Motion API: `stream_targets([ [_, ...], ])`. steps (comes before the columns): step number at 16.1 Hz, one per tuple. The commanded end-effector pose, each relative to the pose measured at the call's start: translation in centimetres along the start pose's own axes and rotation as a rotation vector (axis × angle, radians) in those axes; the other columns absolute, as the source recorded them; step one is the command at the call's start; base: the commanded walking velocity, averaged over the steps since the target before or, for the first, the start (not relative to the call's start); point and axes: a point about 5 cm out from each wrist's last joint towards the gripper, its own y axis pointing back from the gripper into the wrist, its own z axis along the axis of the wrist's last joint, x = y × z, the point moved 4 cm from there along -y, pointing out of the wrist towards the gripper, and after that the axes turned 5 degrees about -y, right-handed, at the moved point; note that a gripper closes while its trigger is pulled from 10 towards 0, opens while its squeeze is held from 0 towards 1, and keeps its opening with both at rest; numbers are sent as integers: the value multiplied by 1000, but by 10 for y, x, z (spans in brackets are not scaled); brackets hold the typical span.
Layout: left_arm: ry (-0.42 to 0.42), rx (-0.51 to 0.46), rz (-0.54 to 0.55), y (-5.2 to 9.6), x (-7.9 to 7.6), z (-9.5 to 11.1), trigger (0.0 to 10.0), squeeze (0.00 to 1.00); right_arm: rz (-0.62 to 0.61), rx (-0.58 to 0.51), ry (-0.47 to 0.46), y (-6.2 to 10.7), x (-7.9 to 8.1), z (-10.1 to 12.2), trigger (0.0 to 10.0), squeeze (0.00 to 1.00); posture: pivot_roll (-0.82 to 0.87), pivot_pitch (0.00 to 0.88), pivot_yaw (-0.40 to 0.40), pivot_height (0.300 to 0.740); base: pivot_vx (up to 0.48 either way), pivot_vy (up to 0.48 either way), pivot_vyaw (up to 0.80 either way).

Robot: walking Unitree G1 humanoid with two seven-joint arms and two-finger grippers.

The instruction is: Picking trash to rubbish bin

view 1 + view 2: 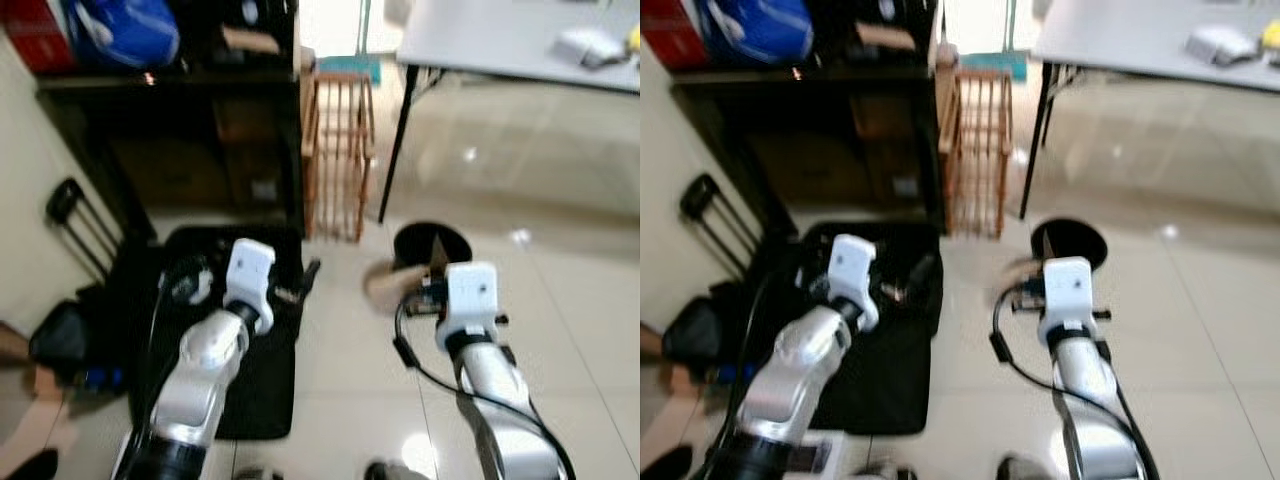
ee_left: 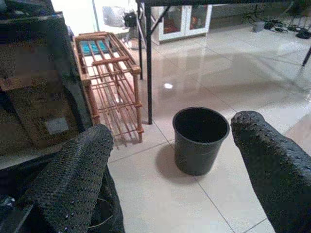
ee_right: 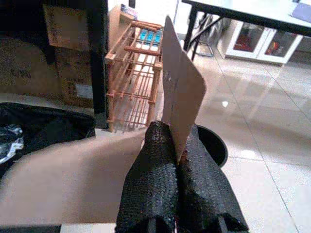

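**A:** Cardboard (image 3: 182, 92), a flat tan scrap of it, is what you are carrying: your right tool (image 3: 177, 145) is clenched on its lower edge, and the piece stands up from the fingers. The black rubbish bin (image 2: 200, 138) sits on the tiled floor just ahead, beside the wooden rack (image 2: 112, 82).

**B:** So which step am I on?

**A:** By my reading, the carry to the bin, drop not yet made. Your left tool (image 2: 170, 170) hangs spread with nothing in it. Next, you need the right tool over the bin's mouth before you loosen the fingers.
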Motion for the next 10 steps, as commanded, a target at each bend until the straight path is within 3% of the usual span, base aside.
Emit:
stream_targets([
  [1, -10, 4, 1, 0, 0, 0, 10000, 0, -6, -1, 8, 0, -1, 1, 10000, 0, -26, 111, 43, 740, 0, 0, 0],
  [5, -8, -6, -9, 0, -1, 1, 10000, 0, -8, 9, 13, 0, -2, -1, 10000, 0, -27, 110, 43, 740, 0, 0, -206],
  [10, -14, -11, -14, 0, -2, 2, 10000, 0, -3, 11, 16, -1, -1, -1, 10000, 0, -27, 110, 43, 740, 0, 0, -740],
])
